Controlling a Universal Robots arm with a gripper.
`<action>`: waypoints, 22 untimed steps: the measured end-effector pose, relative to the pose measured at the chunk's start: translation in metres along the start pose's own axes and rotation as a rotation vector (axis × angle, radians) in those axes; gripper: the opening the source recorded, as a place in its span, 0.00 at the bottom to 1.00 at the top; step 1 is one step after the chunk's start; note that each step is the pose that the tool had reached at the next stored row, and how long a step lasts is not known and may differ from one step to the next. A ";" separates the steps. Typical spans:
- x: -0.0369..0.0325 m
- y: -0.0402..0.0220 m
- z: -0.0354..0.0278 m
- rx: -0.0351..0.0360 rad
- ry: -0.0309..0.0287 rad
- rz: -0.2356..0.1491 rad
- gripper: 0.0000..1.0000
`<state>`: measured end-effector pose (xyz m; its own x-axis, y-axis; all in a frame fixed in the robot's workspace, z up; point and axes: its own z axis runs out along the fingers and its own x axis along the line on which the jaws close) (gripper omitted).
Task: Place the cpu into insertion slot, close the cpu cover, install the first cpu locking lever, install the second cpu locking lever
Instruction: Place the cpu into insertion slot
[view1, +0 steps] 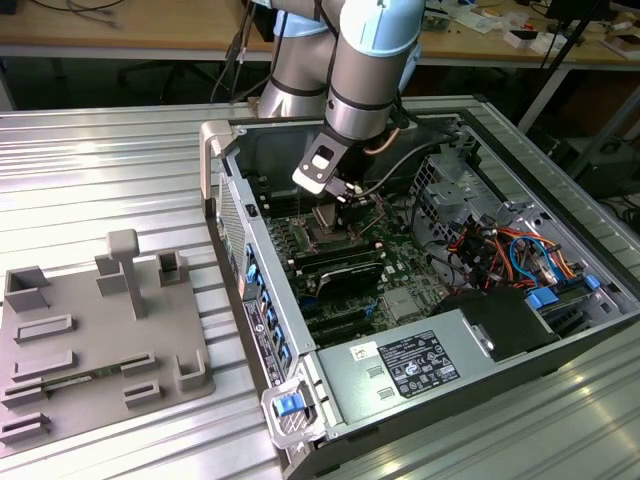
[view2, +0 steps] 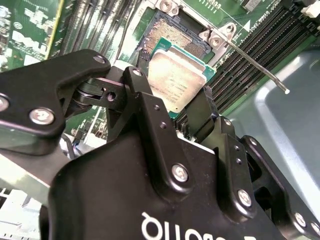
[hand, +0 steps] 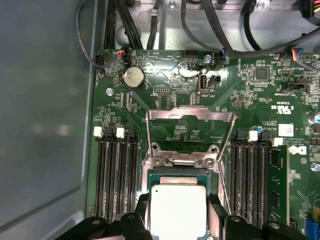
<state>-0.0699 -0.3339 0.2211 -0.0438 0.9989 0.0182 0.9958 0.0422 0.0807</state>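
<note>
We see the pincer clenched on the cpu, gripping it by two opposite edges. The chip hangs directly over the insertion slot; we cannot tell whether its underside already touches the slot's contact field. The chief risk, as we judge it, is a skewed descent. In the second wrist view the chip looks slightly tilted against the slot, so one corner could land first, ride on the slot's silver frame and bend the fine contacts beneath. A small twist about the vertical would do the same harm, since the slot is barely wider than the chip and leaves little room for error. Letting go before the chip lies flat could leave it propped on an edge. The cpu cover stands raised on the far side of the slot from the pincer, and a locking lever sticks out from the slot's corner over the memory slots beside it. Both appear clear of the chip's path, though a sideways drift could bump either. As to pose, the cpu faces metal top up, green rim around it, its broad face roughly parallel to the slot. It is close to square, so we find no real long axis. In the first wrist view its edges run in line with the slot's frame and with the memory slots flanking it.
</note>
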 end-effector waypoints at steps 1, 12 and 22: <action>0.0001 -0.0001 0.0010 0.0002 -0.0041 0.000 0.55; 0.0004 -0.0035 0.0125 0.0008 -0.0197 0.021 0.55; 0.0004 -0.0037 0.0152 0.0008 -0.0198 0.021 0.55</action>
<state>-0.0725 -0.3334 0.2057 -0.0217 0.9998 0.0001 0.9966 0.0216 0.0797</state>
